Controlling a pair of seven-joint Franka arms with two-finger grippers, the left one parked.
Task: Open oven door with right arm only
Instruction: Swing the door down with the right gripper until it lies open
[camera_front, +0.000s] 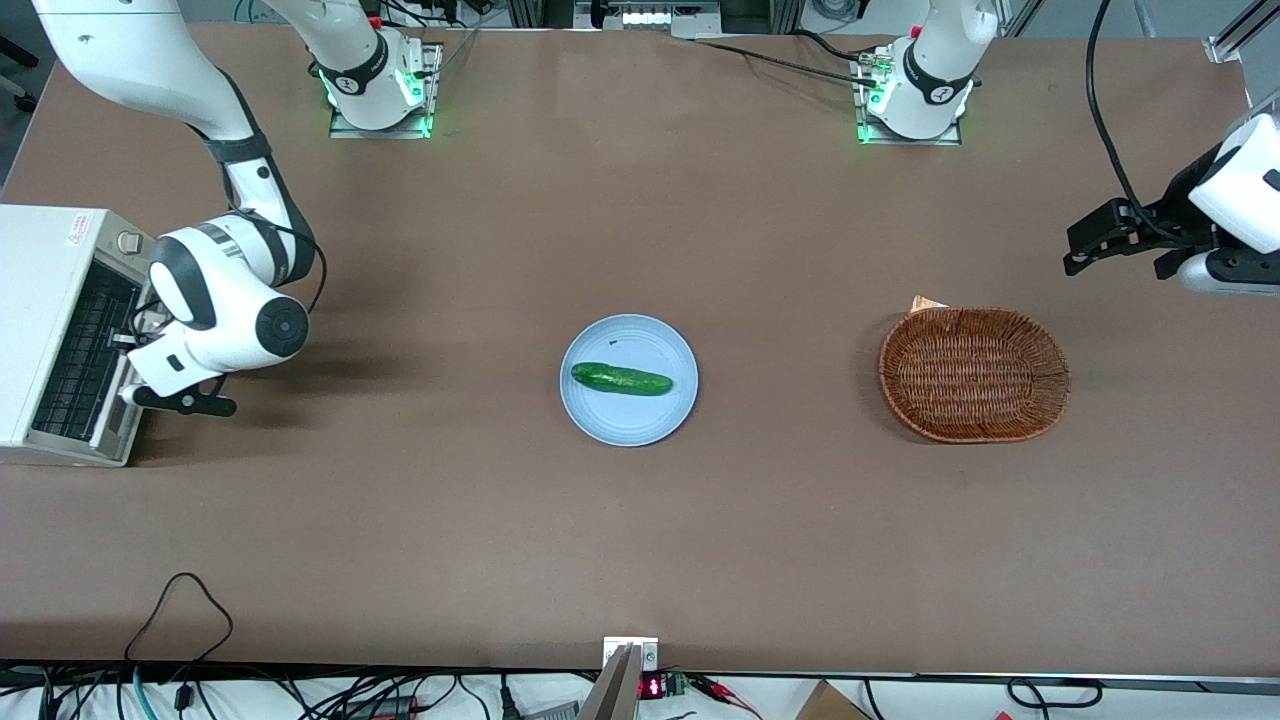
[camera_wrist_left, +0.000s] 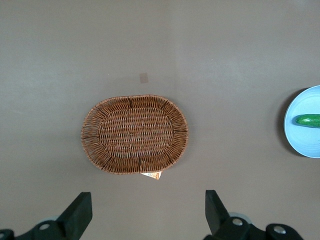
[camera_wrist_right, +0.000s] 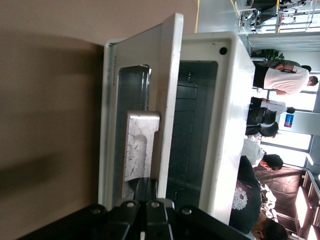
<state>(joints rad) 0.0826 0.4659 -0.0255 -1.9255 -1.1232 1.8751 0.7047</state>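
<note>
Oven (camera_front: 40, 330) sat at working arm's end of table. Oven door (camera_wrist_right: 142, 125) was partly open, tipped outward. Gripper (camera_wrist_right: 145, 192) was closed at door's metal handle. Door looked stiff, hinged, smooth metal; handle best grab spot.

The setting was a robotics laboratory. A large brown table (camera_front: 640, 520) carried two white arms bolted to base plates (camera_front: 380, 125) lit by green indicator lights. Bundled cables (camera_front: 300, 695) ran along the table edge nearest the front camera, beside a small red digital readout (camera_front: 651, 687). Aluminium framing (camera_front: 1235, 35) stood at one table corner. The right wrist view showed people (camera_wrist_right: 280, 80) standing in a bright open hall near the oven (camera_wrist_right: 225, 125). The gripper (camera_front: 128, 340) was at the oven's front, at the working arm's end of the table.
</note>
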